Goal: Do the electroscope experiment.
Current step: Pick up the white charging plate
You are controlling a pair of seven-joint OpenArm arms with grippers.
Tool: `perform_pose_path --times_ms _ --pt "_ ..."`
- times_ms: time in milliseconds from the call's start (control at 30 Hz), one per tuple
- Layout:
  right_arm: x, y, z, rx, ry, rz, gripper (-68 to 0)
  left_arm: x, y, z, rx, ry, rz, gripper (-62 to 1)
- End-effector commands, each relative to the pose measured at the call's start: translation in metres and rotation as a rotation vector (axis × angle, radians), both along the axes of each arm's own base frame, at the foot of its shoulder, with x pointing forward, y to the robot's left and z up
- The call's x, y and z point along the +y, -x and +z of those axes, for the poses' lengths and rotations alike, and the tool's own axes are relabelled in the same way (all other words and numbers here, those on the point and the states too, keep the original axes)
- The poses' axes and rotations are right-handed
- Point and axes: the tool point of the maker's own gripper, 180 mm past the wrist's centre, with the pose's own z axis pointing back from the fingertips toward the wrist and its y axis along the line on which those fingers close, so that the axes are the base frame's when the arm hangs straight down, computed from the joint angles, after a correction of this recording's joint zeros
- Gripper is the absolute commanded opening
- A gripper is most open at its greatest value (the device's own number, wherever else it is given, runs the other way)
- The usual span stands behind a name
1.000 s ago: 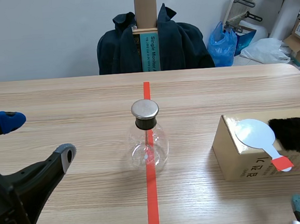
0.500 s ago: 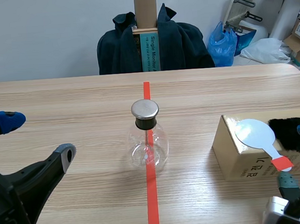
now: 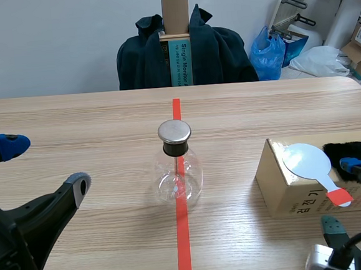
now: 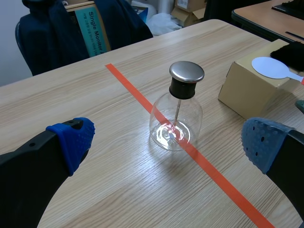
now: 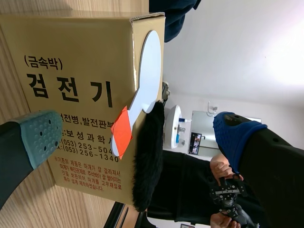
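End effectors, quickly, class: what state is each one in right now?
Left end effector: open, holding nothing.
Right end effector: open, holding nothing.

the cardboard box [image 5: 76, 57] has korean print on its side: "(금속박)" above a large "검전기", with smaller lines and a phone number below. the teal box [image 3: 183, 63] farther back reads "single monitor" along its face.
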Motion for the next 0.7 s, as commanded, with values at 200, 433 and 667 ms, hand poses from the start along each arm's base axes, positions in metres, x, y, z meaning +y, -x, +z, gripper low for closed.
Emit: perform_pose_path --times_ms 200,433,667 --pt "-0.007 -0.007 0.007 -0.032 0.013 -0.016 -15.7 -0.004 0.001 0.007 -0.016 0.017 -0.010 1.4" --pt "-0.010 -0.007 0.008 -0.033 0.017 -0.027 -53.3 -0.004 0.001 0.007 -0.016 0.017 -0.010 1.4" --pt "-0.019 -0.009 0.011 -0.044 0.033 -0.048 -66.8 -0.004 0.001 0.007 -0.015 0.017 -0.010 1.4"
